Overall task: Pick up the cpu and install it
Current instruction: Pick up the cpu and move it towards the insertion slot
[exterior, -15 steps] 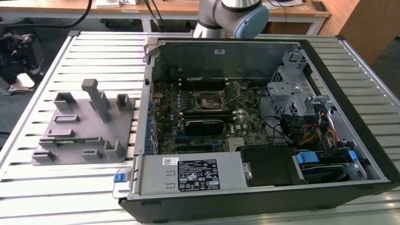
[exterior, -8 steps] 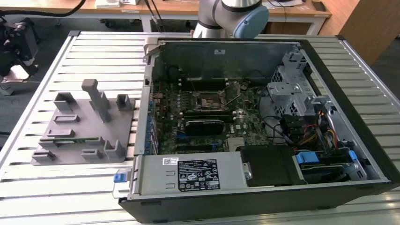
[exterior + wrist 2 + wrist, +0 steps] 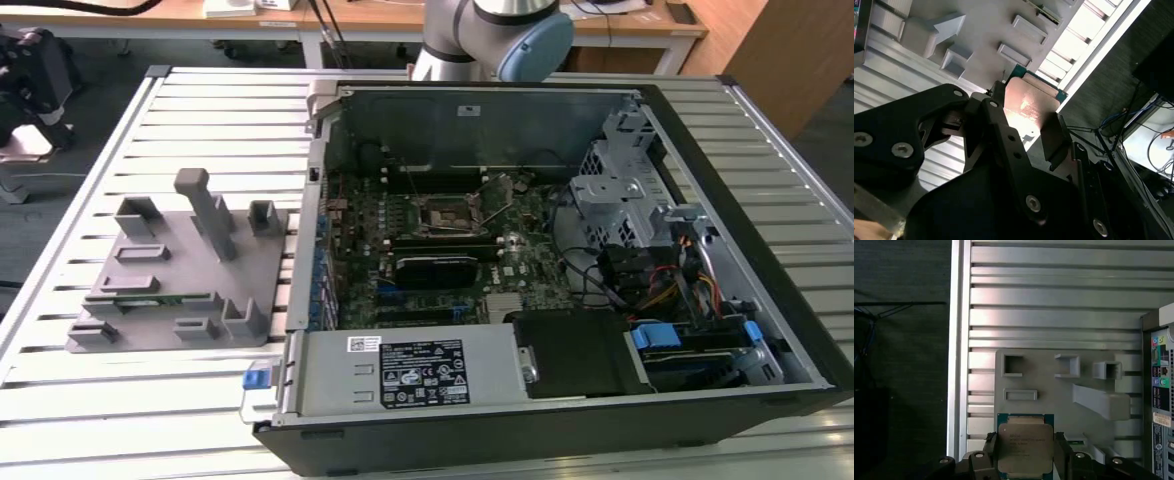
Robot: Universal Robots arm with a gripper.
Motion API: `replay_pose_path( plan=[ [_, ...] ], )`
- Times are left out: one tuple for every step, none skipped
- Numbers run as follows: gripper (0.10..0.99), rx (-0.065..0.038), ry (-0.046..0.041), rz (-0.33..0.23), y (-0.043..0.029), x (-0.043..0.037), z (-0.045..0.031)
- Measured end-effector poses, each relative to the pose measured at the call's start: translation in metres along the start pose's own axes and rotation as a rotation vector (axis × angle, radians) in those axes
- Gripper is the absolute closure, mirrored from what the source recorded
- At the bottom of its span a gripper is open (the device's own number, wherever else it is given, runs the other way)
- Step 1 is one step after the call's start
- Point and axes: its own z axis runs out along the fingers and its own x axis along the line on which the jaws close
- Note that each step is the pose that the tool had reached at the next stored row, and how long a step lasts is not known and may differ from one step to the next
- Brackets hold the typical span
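Observation:
The cpu [image 3: 1024,446], a flat square chip with a silver-grey metal top and green rim, sits between my gripper's [image 3: 1025,456] black fingers [image 3: 989,450]; the gripper is shut on its two opposite edges. In the second wrist view the cpu [image 3: 1031,105] shines between the same fingers [image 3: 1054,140] of the gripper [image 3: 1026,131]. It hangs well above the grey holder plate [image 3: 1054,390] and touches none of its pockets. The open black socket frame [image 3: 447,212] lies on the motherboard inside the computer case [image 3: 747,330].
The grey holder plate [image 3: 180,270] with upright posts lies on the slatted table [image 3: 200,110], at the exterior view's left of the case. A green memory stick [image 3: 147,297] rests on it. The arm's base [image 3: 487,40] stands behind the case. Cables and drive cages [image 3: 627,180] crowd the case's right.

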Motion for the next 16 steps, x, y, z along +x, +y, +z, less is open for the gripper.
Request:
replay_pose_path(
  plan=[
    [0.557, 0.000, 0.0000, 0.000, 0.0001, 0.0000, -0.0010],
    [0.557, 0.000, 0.0000, 0.000, 0.0003, -0.0003, -0.0019],
    [0.557, 0.000, -0.0001, 0.000, 0.0004, -0.0006, -0.0024],
    [0.557, 0.000, -0.0002, 0.000, 0.0005, -0.0013, -0.0030],
    [0.557, 0.000, -0.0002, 0.000, 0.0005, -0.0022, -0.0035],
    [0.557, 0.000, 0.0000, 0.000, 0.0006, -0.0032, -0.0040],
    [0.557, 0.000, 0.0000, 0.000, 0.0007, -0.0047, -0.0044],
    [0.557, -0.001, 0.0000, 0.000, 0.0007, -0.0062, -0.0047],
    [0.557, -0.001, 0.0000, 0.000, 0.0008, -0.0079, -0.0050],
    [0.557, -0.002, -0.0001, 0.000, 0.0008, -0.0097, -0.0053],
    [0.557, -0.002, 0.0000, 0.000, 0.0009, -0.0117, -0.0055],
    [0.557, -0.003, 0.0001, 0.000, 0.0009, -0.0131, -0.0057],
    [0.557, -0.004, 0.0001, 0.000, 0.0009, -0.0175, -0.0061],
    [0.557, -0.005, 0.0000, 0.000, 0.0010, -0.0196, -0.0061],
    [0.557, -0.005, 0.0001, 0.000, 0.0010, -0.0217, -0.0063],
    [0.557, -0.006, 0.0003, 0.000, 0.0011, -0.0253, -0.0064]
  ],
)
